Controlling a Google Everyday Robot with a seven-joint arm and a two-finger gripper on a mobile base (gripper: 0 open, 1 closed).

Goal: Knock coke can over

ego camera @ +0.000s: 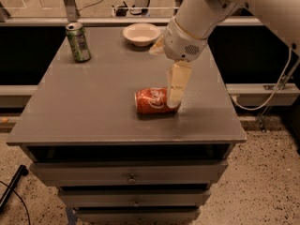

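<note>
The red coke can (pixel 151 100) lies on its side on the grey cabinet top (pixel 108 107), near the front middle, its white lettering facing me. My gripper (pixel 174 97) hangs from the white arm at the upper right and points down at the can's right end, touching or just over it. It holds nothing that I can see.
A green soda can (pixel 78 42) stands upright at the back left of the top. A white bowl (pixel 141 33) sits at the back middle. The cabinet has drawers below; a cable runs along the floor at left.
</note>
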